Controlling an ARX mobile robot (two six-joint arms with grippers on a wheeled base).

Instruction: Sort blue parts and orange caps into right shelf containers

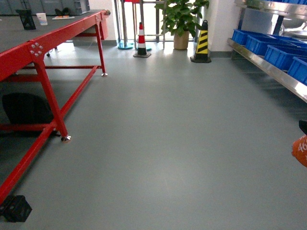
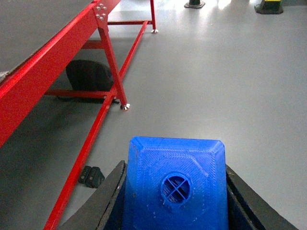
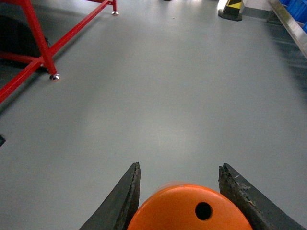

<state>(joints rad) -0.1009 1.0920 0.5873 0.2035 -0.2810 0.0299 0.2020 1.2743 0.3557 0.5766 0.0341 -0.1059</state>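
My left gripper [image 2: 175,191] clamps small bright-blue plastic block [image 2: 175,184]; right gripper [image 3: 180,201] clamps orange cylindrical cap [image 3: 189,208]. Both picked, neither delivered. Big blue ribbed crates [image 1: 268,48] on right shelf, close together.

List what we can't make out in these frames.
- Orange cap: head view, cut by right edge; print partly readable. Right wrist view shows only its end.
- Blue part: left wrist view, bottom cut off, sides hidden by left pincer fingers.
- Blue crates: contents hidden by rims.
- Left pincer: outside head view.
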